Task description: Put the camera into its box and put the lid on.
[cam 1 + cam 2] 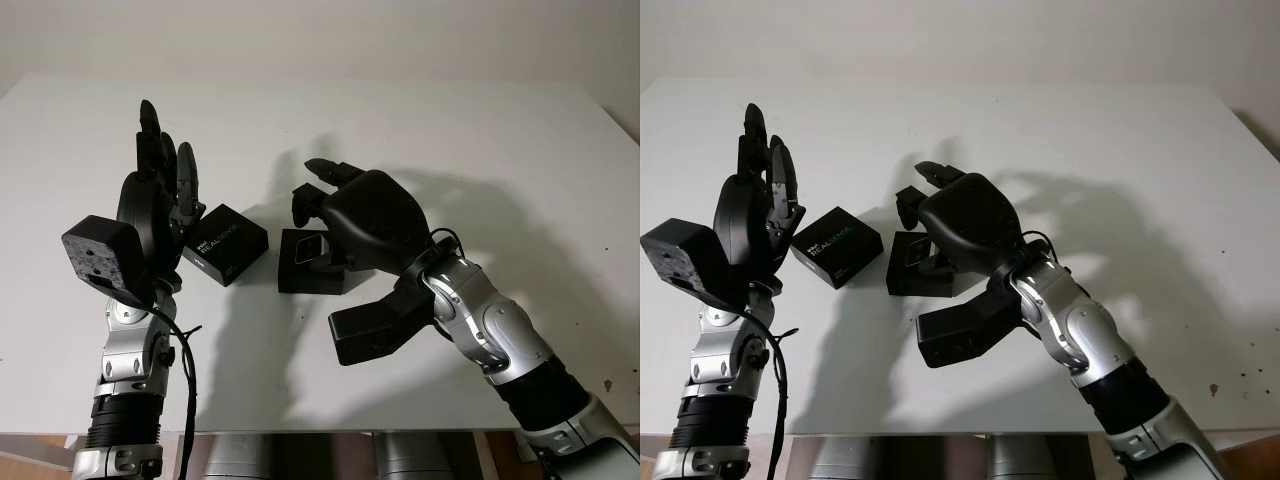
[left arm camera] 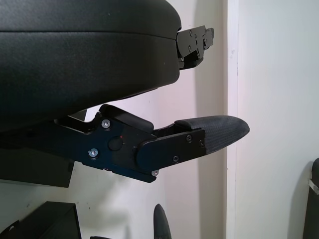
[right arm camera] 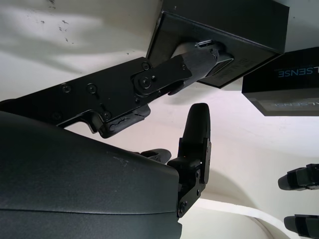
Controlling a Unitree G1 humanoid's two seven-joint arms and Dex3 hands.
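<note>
two black cardboard pieces sit mid-frame on the white bench (image 1: 480, 150): the printed lid (image 1: 225, 243) at left, the open box (image 1: 312, 262) beside it. the right hand (image 1: 335, 205) reaches a finger into the box, seemingly seating the camera; the lid comes next. the left hand (image 1: 160, 195) hovers open beside the lid.

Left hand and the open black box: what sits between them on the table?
The black RealSense-printed lid lies between the raised, open left hand and the open black box, seen in the eye views.
</note>
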